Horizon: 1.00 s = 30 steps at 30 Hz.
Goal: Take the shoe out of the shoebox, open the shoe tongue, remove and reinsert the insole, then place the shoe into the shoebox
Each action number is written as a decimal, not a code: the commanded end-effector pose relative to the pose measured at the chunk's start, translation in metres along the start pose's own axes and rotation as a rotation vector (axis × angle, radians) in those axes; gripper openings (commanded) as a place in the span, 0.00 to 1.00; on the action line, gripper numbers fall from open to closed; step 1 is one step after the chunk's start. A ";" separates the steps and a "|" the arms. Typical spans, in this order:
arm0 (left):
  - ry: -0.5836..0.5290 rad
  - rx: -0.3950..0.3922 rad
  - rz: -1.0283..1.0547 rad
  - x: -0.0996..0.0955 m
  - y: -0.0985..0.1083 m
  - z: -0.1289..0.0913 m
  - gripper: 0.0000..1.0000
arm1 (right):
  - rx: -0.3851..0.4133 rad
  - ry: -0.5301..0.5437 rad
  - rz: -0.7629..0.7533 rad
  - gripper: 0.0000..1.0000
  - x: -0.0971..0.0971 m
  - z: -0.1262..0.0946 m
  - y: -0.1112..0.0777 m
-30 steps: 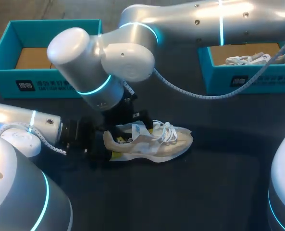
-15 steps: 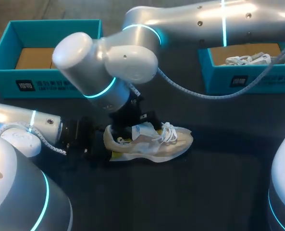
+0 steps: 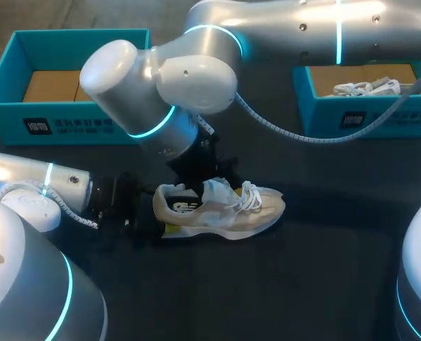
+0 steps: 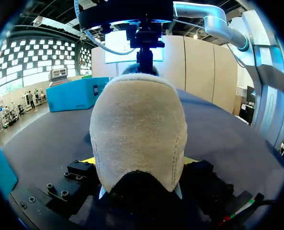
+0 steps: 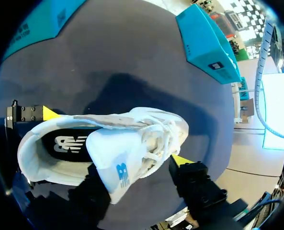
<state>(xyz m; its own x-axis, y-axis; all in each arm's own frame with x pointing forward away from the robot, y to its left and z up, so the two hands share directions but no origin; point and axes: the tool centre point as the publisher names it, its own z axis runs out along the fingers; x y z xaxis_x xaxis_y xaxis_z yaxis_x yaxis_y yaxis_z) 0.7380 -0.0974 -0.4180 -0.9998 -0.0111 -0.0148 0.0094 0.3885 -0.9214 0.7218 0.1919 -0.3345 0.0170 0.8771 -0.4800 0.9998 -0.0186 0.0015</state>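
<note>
Where the bench (image 3: 324,270) reaches its far-left corner, the left shoebox (image 3: 11,92) stands open, teal, with a brown cardboard floor showing. Nearer the front-left, the left end effector (image 3: 145,217) lies low and level, closed upon the heel of the shoe (image 3: 224,213), a yellow tip at each side of it. This shoe sits upright near the bench's middle, toe to the right. Its tongue (image 5: 115,167) is folded up and back, and the black insole (image 5: 67,143) is seated inside. The right end effector (image 3: 206,177) hangs at the tongue; its grip is partly open, though whether it is closing cannot be determined. At the far-right corner, the right shoebox (image 3: 316,114) contains a second shoe (image 3: 366,88).
</note>
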 end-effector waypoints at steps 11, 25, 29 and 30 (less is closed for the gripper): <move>0.001 -0.003 0.000 -0.001 0.003 -0.002 0.00 | -0.021 -0.009 0.232 0.09 -0.023 -0.002 -0.003; 0.001 -0.003 0.000 -0.001 0.003 -0.002 0.00 | 0.010 -0.047 0.264 0.07 -0.065 0.025 0.008; 0.001 -0.003 0.000 -0.001 0.003 -0.002 0.00 | 0.016 -0.047 0.266 0.15 -0.069 0.034 0.011; 0.001 -0.003 0.000 -0.001 0.003 -0.002 0.00 | 0.021 -0.042 0.271 0.19 -0.069 0.037 0.011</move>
<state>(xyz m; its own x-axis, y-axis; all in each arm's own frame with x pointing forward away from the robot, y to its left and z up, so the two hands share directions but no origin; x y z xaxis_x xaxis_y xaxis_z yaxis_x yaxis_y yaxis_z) 0.7381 -0.0977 -0.4177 -0.9998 -0.0110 -0.0146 0.0092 0.3882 -0.9215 0.7354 0.1218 -0.3283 0.1107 0.8407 -0.5300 0.9932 -0.1134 0.0276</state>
